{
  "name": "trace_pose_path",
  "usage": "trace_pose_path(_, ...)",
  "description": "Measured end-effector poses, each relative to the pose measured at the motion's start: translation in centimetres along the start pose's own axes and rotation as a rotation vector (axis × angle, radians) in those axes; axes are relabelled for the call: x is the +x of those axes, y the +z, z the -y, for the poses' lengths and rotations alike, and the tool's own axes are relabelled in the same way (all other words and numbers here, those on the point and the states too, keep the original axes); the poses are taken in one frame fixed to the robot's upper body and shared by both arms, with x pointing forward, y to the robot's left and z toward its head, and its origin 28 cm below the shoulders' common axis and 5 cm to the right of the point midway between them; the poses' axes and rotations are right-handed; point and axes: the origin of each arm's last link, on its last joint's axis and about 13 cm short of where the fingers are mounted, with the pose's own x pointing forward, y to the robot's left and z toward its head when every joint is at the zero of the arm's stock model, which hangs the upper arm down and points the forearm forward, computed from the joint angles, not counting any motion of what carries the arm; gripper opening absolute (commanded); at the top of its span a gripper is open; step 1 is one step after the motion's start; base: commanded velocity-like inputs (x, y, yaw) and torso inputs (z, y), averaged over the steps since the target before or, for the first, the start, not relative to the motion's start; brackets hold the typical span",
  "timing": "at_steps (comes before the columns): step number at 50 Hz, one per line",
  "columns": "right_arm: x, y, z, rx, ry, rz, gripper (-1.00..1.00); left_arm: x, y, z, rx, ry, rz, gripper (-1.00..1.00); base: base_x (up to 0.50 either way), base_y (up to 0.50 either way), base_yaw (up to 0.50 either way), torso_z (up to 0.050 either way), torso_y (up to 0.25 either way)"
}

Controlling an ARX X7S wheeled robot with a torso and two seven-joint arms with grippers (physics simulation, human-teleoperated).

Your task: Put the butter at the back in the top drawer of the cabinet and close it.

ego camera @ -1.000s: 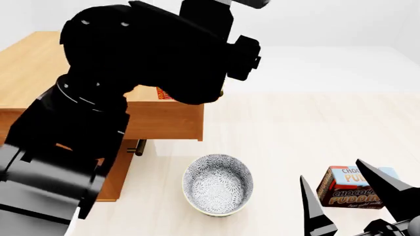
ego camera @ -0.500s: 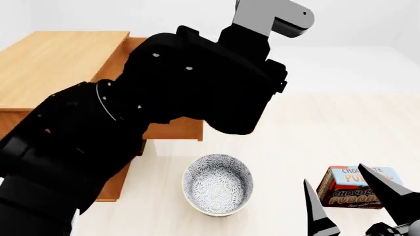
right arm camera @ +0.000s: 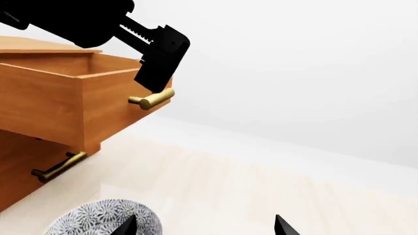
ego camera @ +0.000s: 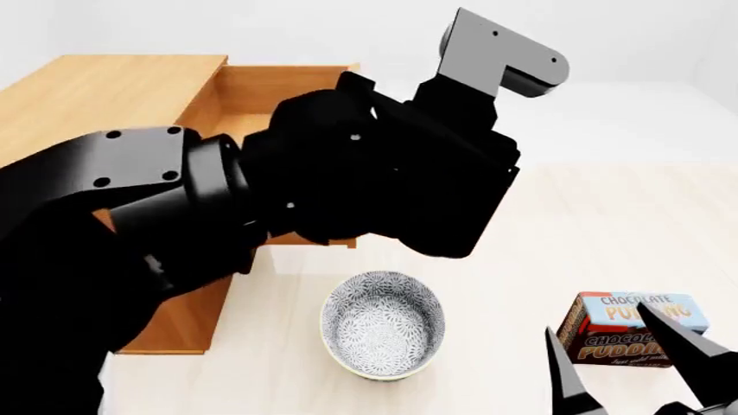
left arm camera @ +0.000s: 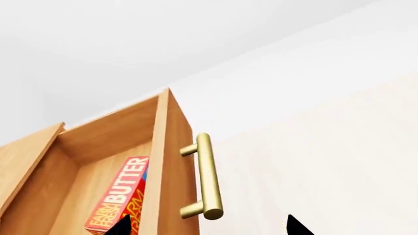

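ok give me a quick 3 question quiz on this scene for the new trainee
1. True or false: the butter lies inside the top drawer.
2. Which thing is nearest the right tool? A) bowl B) pudding box C) butter
3. Fill in: the top drawer stands ___ (open / shut).

Key: 1 true; 2 B; 3 open.
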Motion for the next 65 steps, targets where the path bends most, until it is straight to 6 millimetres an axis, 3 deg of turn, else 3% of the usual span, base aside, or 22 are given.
trace_pose_path(26, -0.3, 0.2, -0.4, 0.003, -0.007, -0.002, 1.00, 1.1, -1.5, 0.7, 0.003, -0.002, -0.027, 1.00, 0.00, 0.00, 0.00, 0.000, 0.000)
trace_pose_path(47, -0.5, 2.1, -1.7, 0.010, -0.013, -0.004, 1.00, 2.2, -3.1, 1.1, 0.018, 0.002, -0.061, 1.00, 0.00, 0.00, 0.00, 0.000, 0.000)
trace_pose_path(65, -0.5, 2.1, -1.7, 0.014, -0.015, -0.007, 1.00, 2.6, -4.0, 1.4, 0.020, -0.008, -0.077, 1.00, 0.00, 0.00, 0.00, 0.000, 0.000)
